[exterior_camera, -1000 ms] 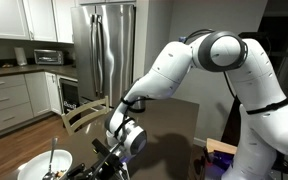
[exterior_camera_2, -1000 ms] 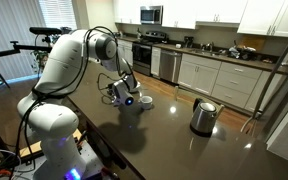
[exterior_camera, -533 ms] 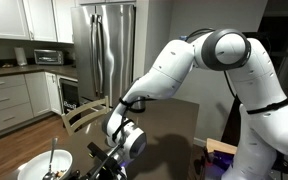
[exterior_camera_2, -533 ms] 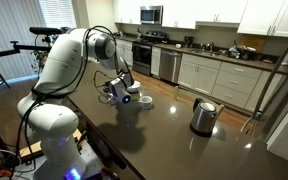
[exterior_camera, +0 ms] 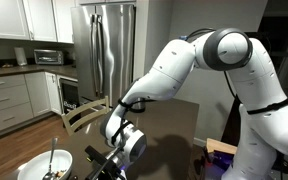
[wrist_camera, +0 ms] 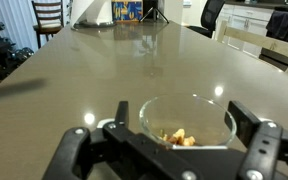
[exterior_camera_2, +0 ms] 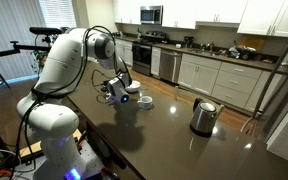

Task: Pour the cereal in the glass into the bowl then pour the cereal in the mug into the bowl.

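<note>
In both exterior views your white, rounded robot arm rises from its base, folds at a high elbow and slopes down to a low, round wrist. The black two-fingered gripper at its end sits low and reaches out roughly level. In the wrist view your gripper comes in from the bottom edge with its jaws spread wide. The dark fingers stand far apart, one at each side, about level with each other.
</note>
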### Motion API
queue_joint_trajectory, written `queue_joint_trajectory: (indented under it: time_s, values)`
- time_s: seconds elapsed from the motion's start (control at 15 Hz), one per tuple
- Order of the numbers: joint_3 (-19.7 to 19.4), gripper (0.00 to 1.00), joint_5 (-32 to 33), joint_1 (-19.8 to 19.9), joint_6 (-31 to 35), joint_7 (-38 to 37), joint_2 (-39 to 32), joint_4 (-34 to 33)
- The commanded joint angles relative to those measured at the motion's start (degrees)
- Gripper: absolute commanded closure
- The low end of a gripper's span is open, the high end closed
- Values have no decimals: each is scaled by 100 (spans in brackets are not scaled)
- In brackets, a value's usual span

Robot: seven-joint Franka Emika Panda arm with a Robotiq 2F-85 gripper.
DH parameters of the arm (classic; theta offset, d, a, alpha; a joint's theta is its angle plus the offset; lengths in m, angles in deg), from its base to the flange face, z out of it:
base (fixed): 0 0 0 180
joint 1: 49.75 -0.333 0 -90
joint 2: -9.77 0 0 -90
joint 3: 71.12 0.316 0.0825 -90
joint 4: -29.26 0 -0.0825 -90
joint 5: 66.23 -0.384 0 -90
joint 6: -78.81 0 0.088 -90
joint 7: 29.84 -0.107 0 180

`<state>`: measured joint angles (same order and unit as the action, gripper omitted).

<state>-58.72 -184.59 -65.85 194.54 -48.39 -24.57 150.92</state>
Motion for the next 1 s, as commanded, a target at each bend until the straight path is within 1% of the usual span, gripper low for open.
queue_joint_trajectory:
  time_s: [0.0, 0.33, 0.4, 0.47, 0.6, 0.93]
  values:
    - [26, 0, 141, -30, 29, -243, 39, 3]
    - [36, 0, 273, -95, 11, -181, -90, -100]
    - [37, 11, 304, -107, -5, -168, -106, -109]
    - [37, 28, 334, -119, -19, -146, -122, -120]
    - [38, 40, 361, -129, -51, -116, -121, -116]
    - [35, 40, 365, -132, -11, -143, 59, -8]
